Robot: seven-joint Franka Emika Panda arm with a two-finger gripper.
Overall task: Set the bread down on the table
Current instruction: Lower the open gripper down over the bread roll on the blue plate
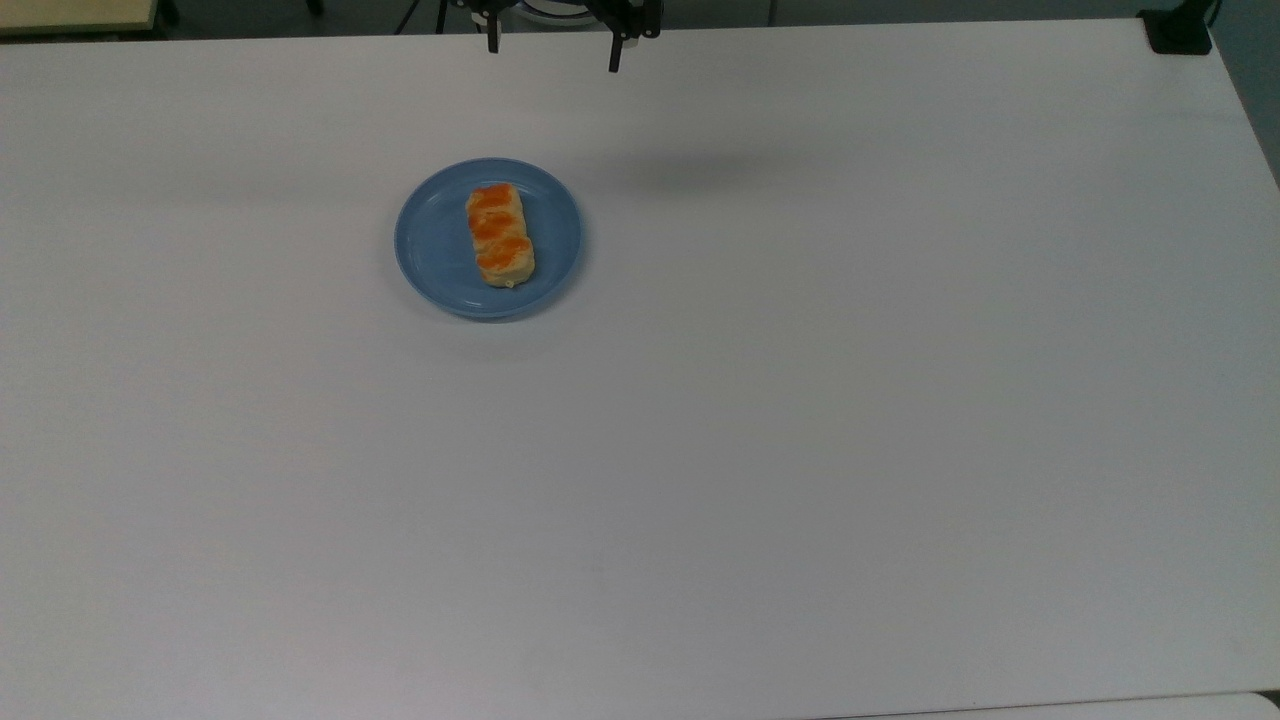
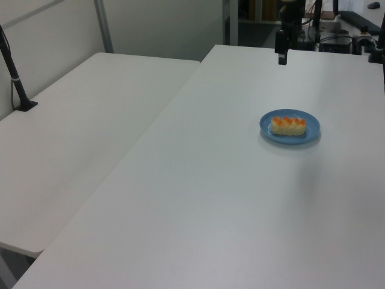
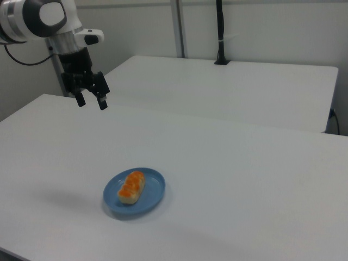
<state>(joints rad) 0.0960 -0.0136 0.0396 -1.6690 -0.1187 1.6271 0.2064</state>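
Note:
The bread (image 1: 499, 234), a pale-yellow bun with three orange glazed humps, lies on a round blue plate (image 1: 430, 240) on the white table (image 1: 800, 420). The left view shows the bread (image 2: 289, 125) on the plate (image 2: 267, 125), and the right view shows the bread (image 3: 132, 186) on the plate (image 3: 155, 190). My gripper (image 1: 553, 48) hangs high over the table's far edge at the top view's top, well away from the plate. Its two black fingers stand apart, open, with nothing between them. The gripper (image 3: 91, 102) hovers up and to the left of the plate in the right view. The gripper (image 2: 281, 57) is also in the left view.
A second white table (image 3: 228, 87) adjoins this one, with a black post (image 3: 220, 32) standing on it. A black clamp (image 1: 1178, 30) sits at the table's far right corner in the top view. Wide bare tabletop surrounds the plate.

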